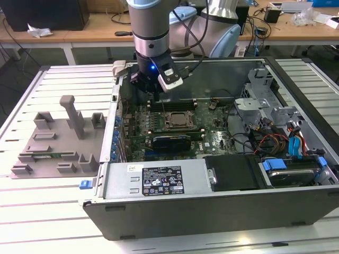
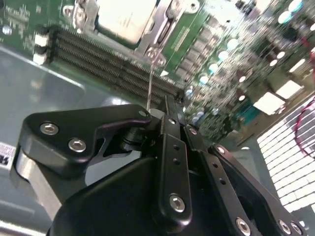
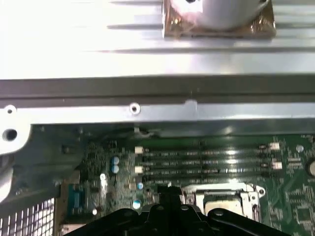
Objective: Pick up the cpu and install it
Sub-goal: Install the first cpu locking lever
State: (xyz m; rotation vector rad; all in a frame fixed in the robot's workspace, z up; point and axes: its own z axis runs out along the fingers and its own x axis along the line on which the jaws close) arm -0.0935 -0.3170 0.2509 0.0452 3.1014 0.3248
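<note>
The cpu (image 2: 125, 17) lies flat in the motherboard socket (image 1: 178, 120), its silver top showing inside the metal frame. The first wrist view also catches the cpu (image 3: 221, 200) just past the memory slots. My gripper (image 1: 152, 90) hangs over the back left part of the open computer case, above the memory slots and a little behind the socket. In both wrist views its black fingers (image 2: 167, 128) meet at the tips, shut with nothing between them. The gripper (image 3: 170, 191) is clear of the board.
A grey plastic fixture tray (image 1: 58, 143) lies on the table at the exterior view's left, outside the case. Memory slots (image 3: 206, 160) run between the socket and the case wall (image 3: 157, 115). A power supply (image 1: 159, 180), drive bays and cables (image 1: 286, 143) crowd the front and right.
</note>
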